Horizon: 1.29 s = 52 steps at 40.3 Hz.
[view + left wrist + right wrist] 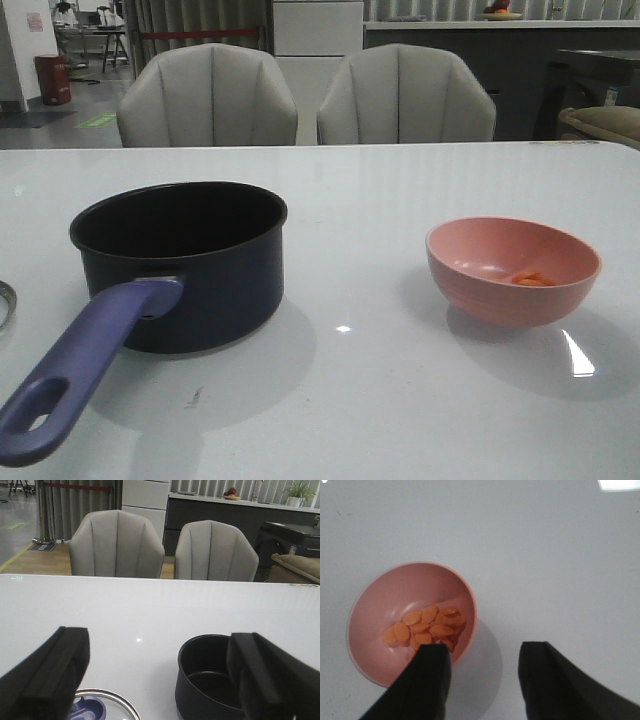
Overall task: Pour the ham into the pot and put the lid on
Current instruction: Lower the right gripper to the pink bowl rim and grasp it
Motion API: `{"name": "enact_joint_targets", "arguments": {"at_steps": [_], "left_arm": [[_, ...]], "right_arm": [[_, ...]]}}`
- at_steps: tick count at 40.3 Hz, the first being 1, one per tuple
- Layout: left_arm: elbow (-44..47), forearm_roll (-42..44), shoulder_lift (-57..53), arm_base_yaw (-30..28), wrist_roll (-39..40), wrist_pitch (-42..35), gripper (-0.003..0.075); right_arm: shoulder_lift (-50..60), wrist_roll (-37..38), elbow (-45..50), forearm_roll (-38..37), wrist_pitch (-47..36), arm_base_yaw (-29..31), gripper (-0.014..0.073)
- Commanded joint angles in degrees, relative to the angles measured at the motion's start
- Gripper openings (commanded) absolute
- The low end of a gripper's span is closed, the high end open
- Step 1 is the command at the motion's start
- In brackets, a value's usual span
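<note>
The dark navy pot (185, 265) stands on the white table at the left, its purple-blue handle (85, 370) pointing toward the front. The pink bowl (512, 268) sits at the right with orange ham bits (532, 280) inside. The right wrist view shows the bowl (375, 615) and ham (425, 627) from above; my right gripper (482, 652) is open above the bowl's rim, one finger over the bowl, one over the table. My left gripper (157, 655) is open, with the pot (205, 680) and the glass lid (107, 705) ahead of it. Only the lid's rim (7, 300) shows at the front view's left edge.
Two grey chairs (210, 95) stand behind the table's far edge. Bare white tabletop (350, 350) lies between pot and bowl. Neither arm shows in the front view.
</note>
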<state>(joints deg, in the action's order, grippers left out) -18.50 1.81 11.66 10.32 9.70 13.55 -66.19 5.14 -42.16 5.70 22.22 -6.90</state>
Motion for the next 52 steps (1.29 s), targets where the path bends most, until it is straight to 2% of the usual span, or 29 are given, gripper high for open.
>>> {"name": "enact_joint_targets", "arguments": {"at_steps": [1,6,14,28,31,37,38,40,52], "left_arm": [[-1.5,0.1,0.5,0.5,0.0,-4.6,0.0603],[-1.5,0.1,0.5,0.5,0.0,-4.6,0.0603],[-1.5,0.1,0.5,0.5,0.0,-4.6,0.0603],[-1.5,0.1,0.5,0.5,0.0,-4.6,0.0603],[-1.5,0.1,0.5,0.5,0.0,-4.6,0.0603],[-1.5,0.1,0.5,0.5,0.0,-4.6,0.0603],[-1.5,0.1,0.5,0.5,0.0,-4.6,0.0603],[-1.5,0.1,0.5,0.5,0.0,-4.6,0.0603],[-1.5,0.1,0.5,0.5,0.0,-4.6,0.0603]], "right_arm": [[-6.3,-0.4,-8.1,0.4,3.4,0.1,0.0436],[-16.0,-0.4,-16.2,1.3,10.5,0.1,0.0436],[-26.2,-0.4,-24.2,1.5,15.2,0.1,0.0435],[-35.8,-1.3,-28.0,4.3,15.7,0.1,0.0430],[-36.8,-2.2,-28.7,4.4,15.9,0.1,0.0388],[-37.5,-2.7,-29.6,4.4,15.9,0.1,0.0137],[-37.5,-2.7,-29.7,4.4,15.8,0.1,0.0125],[-37.5,-2.7,-29.7,4.4,15.5,0.1,0.0150],[-36.7,-2.9,-31.0,4.3,14.4,0.3,0.0150]]}}
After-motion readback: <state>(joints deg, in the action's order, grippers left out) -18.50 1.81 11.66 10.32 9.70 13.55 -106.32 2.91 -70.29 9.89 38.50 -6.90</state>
